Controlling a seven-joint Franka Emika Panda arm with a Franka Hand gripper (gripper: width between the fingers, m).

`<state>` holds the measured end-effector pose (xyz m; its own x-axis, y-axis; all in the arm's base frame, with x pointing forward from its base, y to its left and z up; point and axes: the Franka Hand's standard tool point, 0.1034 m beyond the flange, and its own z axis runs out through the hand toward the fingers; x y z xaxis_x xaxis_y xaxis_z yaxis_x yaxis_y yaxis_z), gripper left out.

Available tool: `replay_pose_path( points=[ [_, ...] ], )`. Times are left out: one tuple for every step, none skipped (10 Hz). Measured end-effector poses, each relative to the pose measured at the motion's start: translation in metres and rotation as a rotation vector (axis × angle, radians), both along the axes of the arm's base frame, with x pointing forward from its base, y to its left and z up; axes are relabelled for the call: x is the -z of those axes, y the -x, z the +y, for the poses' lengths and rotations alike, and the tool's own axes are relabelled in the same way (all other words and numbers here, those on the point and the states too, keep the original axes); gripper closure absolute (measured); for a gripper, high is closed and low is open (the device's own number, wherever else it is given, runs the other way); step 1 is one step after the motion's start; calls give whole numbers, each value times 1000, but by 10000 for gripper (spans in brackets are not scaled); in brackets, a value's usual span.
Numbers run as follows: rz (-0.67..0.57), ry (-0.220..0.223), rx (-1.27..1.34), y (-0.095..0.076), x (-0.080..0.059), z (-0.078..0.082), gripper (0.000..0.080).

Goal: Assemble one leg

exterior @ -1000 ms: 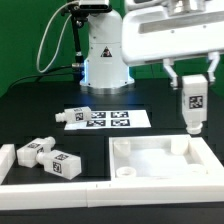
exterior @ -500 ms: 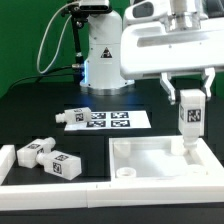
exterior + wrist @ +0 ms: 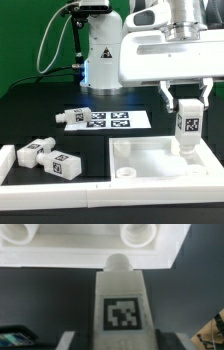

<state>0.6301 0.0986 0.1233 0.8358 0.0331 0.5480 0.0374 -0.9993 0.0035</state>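
Exterior view: the hand (image 3: 188,106) grips the leg (image 3: 189,128) and leaves its upper end in view. Whether its lower end touches the panel (image 3: 150,171) can't be told. That panel is clipped at the exterior view's right edge. Wrist view: the leg is blurred and cut off, and a brown sliver (image 3: 216,328) at the frame's edge is unidentifiable.

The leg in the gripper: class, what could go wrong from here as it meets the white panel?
1. In the wrist view the peg on the leg seems not lined up with either socket of the panel; it may strike the rim and jam.
2. The gripper grips the leg only near its top, so a push could tilt it or make it slip.
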Motion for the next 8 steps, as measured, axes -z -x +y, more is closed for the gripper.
replay_pose_path(
  points=[
    [2,-1,-7,2,4,4,512],
    [2,-2,-10,3,5,6,512],
    [9,1,-16,5,10,9,512],
    [15,3,-18,7,15,10,512],
    [20,5,-18,8,18,10,512],
    [23,4,-21,9,20,12,512],
    [24,4,-28,9,22,16,512],
    [23,4,-29,7,22,17,512]
  ],
)
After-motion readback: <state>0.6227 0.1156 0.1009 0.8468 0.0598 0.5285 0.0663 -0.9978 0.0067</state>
